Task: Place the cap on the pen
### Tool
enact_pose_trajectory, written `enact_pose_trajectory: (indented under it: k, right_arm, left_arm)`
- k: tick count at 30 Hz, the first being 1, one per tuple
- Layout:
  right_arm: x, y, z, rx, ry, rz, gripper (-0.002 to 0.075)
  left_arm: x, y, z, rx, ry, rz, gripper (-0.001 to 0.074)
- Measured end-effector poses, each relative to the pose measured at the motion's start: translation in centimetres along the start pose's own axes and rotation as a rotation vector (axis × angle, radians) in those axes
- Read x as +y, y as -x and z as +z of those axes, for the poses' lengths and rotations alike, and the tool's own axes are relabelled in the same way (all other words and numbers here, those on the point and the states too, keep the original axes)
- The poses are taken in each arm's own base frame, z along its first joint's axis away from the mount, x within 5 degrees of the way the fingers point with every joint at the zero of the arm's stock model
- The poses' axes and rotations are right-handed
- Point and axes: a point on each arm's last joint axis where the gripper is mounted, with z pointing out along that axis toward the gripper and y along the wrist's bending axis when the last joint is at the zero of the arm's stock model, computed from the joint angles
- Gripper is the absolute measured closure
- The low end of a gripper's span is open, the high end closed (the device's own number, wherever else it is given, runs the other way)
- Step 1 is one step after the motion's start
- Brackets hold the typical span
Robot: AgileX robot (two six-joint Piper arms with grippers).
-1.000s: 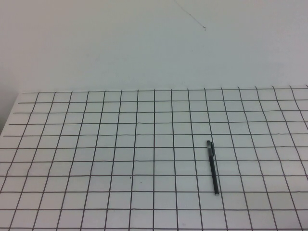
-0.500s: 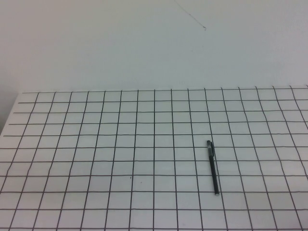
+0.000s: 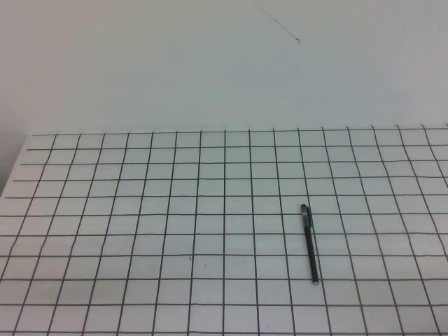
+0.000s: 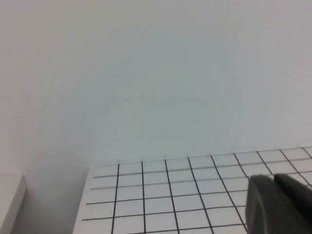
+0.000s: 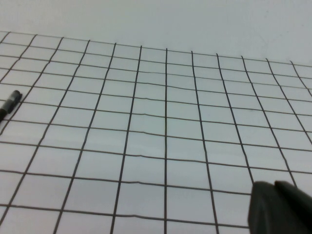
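While the pen (image 3: pixel 309 244) lies alone on the tabletop (image 3: pixel 140 210), left pincer (image 4: pixel 278 204) and right pincer (image 5: pixel 280 207) are clenched, holding nothing.

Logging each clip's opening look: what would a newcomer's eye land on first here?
A lone black pen lies flat on the white gridded table, right of centre, alone. Neither arm reaches into the high view; the left end effector and right end effector, both shut, show only at the edge of their own wrist views.
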Motion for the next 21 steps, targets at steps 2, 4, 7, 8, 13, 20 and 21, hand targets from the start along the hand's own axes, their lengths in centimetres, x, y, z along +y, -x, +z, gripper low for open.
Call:
enact_pose_trajectory:
  k: [2,4,7,8,13,20,21]
  right_arm:
    - [0.0,0.0,0.0,0.000,0.000,0.000,0.0726]
    - [0.0,0.0,0.0,0.000,0.000,0.000,0.0726]
    - [0.0,0.0,0.0,0.002,0.000,0.000,0.0726]
    - [0.0,0.0,0.0,0.002,0.000,0.000,0.0726]
    - [0.0,0.0,0.0,0.002,0.000,0.000,0.0726]
    - [0.0,0.0,0.0,0.004,0.001,0.000,0.0726]
    - [0.0,0.0,0.0,0.004,0.001,0.000,0.0726]
  left_arm:
    - [0.1,-0.9,-0.3,-0.016,0.000,0.000,0.0735]
    - [0.1,-1.9,-0.6,-0.002,0.000,-0.010,0.0735]
    - [0.2,-2.5,-0.9,0.014,0.008,-0.050,0.0735]
    - [0.2,-2.5,-0.9,0.016,0.016,-0.064,0.0735]
    - [0.4,-3.7,-1.0,0.147,0.046,-0.073,0.0735]
    - [0.3,-5.1,-1.3,0.305,0.047,-0.091,0.0735]
    - [0.3,-5.1,-1.3,0.303,0.048,-0.093,0.0736]
